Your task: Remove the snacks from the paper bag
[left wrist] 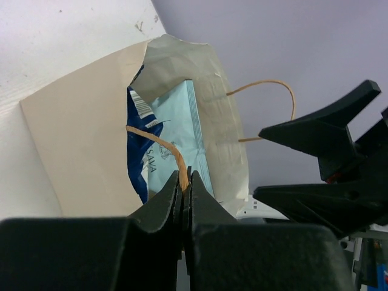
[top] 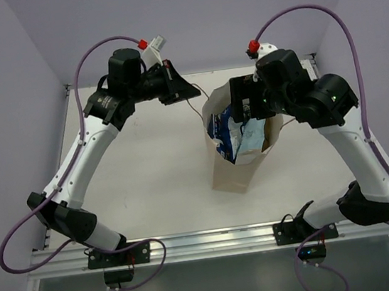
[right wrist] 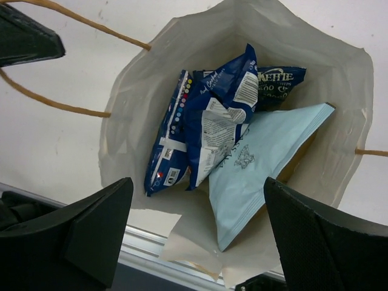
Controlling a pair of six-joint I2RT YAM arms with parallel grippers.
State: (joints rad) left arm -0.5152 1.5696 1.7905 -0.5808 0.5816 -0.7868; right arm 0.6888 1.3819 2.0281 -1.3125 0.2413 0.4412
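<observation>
Just right of the middle of the worktop the bag (top: 235, 172) stands upright, mouth up, with all the snacks inside. Its near handle (left wrist: 159, 141) is pinched tight in the left claw (left wrist: 187, 177), which I'd guess is keeping the mouth open. Spread wide and empty, the right claw (right wrist: 199, 203) hangs right over the opening. Looks like the reach-in step: next it has to drop in and close on a packet edge without snagging paper. Count: one bag, one light blue packet (right wrist: 260, 157), and dark blue ones (right wrist: 212, 121), three I think, maybe two.
</observation>
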